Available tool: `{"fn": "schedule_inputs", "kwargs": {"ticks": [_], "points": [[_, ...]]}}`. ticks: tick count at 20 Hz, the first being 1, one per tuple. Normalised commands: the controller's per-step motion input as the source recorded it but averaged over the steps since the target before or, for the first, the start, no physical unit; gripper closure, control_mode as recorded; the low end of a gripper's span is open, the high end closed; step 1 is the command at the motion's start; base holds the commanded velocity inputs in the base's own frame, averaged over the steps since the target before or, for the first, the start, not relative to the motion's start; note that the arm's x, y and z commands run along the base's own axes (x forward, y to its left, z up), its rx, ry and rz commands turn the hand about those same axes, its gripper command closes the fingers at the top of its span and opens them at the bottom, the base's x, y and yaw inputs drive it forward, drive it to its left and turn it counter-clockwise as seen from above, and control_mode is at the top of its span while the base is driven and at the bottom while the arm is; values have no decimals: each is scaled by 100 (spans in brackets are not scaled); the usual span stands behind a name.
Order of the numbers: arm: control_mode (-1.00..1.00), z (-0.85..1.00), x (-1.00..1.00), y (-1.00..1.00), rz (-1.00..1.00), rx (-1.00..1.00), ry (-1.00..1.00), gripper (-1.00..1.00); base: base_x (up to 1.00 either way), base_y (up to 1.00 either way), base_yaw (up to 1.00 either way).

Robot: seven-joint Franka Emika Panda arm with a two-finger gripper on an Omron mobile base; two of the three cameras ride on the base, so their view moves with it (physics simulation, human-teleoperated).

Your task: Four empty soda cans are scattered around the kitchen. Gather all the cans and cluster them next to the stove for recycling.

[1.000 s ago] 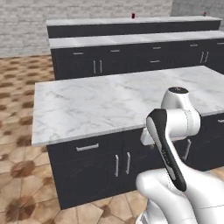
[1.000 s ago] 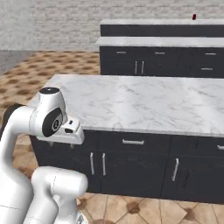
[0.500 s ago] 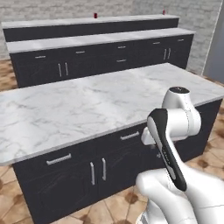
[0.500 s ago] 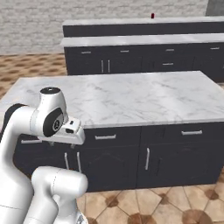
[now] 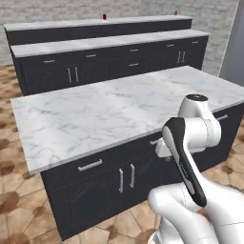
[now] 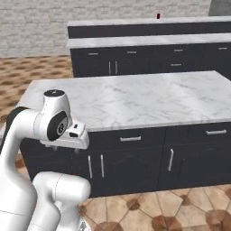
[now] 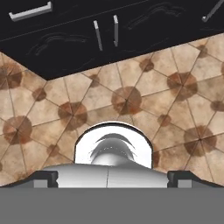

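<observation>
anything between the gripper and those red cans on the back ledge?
Yes. The marble island and the lower back counter lie between the arm and the two red cans on the far ledge. The gripper points at the floor.

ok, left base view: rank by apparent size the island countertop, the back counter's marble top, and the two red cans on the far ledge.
1. Island countertop, largest by far, though also nearest.
2. Back counter's marble top, a long thin strip.
3. Left red can and right red can: tiny specks that look alike, so no ranking between them.
</observation>
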Motion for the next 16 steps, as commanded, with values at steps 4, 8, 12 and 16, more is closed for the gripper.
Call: {"fn": "schedule_inputs", "kwargs": {"ticks": [4,8,12,16], "points": [[100,0,0,0,0,0,0,-100,-39,100,5],[100,0,0,0,0,0,0,-100,-34,100,7],[100,0,0,0,0,0,0,-100,-21,100,10],[100,0,0,0,0,0,0,-100,-6,100,14]]}}
